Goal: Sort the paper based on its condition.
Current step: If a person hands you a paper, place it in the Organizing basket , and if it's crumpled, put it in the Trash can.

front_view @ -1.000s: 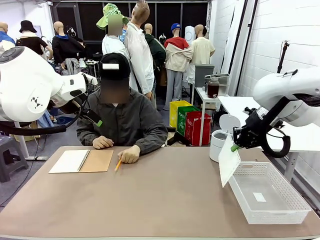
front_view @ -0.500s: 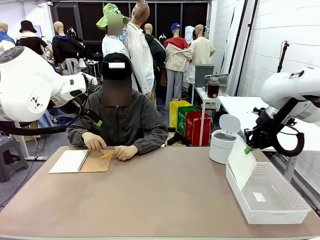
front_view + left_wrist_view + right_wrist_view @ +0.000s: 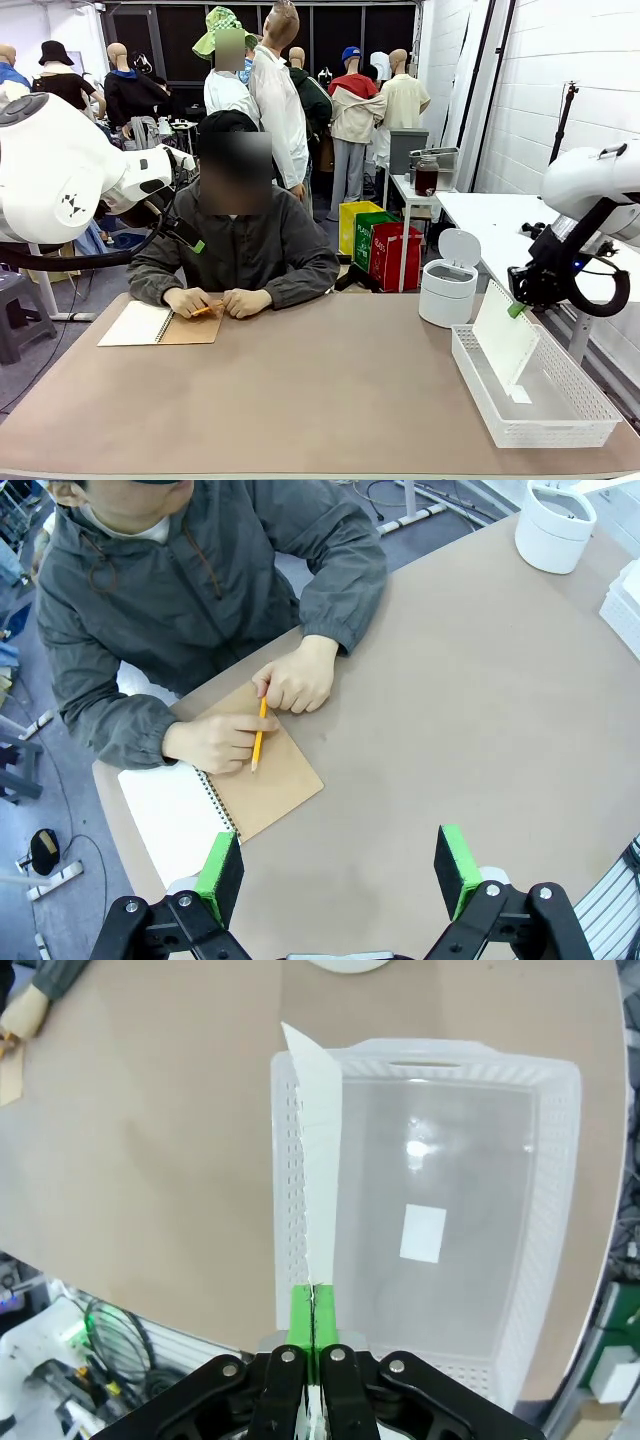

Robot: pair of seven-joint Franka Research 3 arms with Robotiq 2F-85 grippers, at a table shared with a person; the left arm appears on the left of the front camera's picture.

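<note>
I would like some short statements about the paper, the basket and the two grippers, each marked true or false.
1. The right gripper is shut on a sheet of paper. True.
2. The paper lies flat on the bottom of the basket. False: it hangs from the gripper, its lower part reaching into the basket.
3. The left gripper is open and holds nothing. True.
4. The person's hands hold a pair of scissors. False: they hold a pencil at the notepad.
5. The small white bin lies on its side. False: it stands upright.
</note>
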